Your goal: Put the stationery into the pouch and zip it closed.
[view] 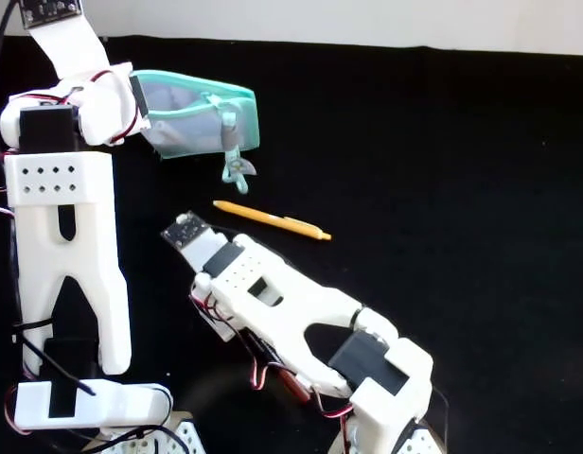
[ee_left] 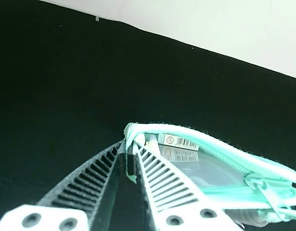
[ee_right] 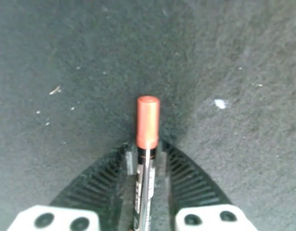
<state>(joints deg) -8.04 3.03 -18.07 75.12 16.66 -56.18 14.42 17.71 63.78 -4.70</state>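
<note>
Left jaws, stretched far forward, clamp the pouch (view: 192, 118); right jaws, angled low, clamp a red-capped marker (ee_right: 148, 122).

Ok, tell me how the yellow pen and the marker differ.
The pen is yellow; the marker has a red-orange cap. The pen lies loose on the table; the marker is clamped in the right gripper. Both are outside the pouch.

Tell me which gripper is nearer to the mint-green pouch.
Left. The left gripper is shut on one end of the pouch, touching it. The right gripper holds a red-capped marker over the black table, apart from the pouch.
</note>
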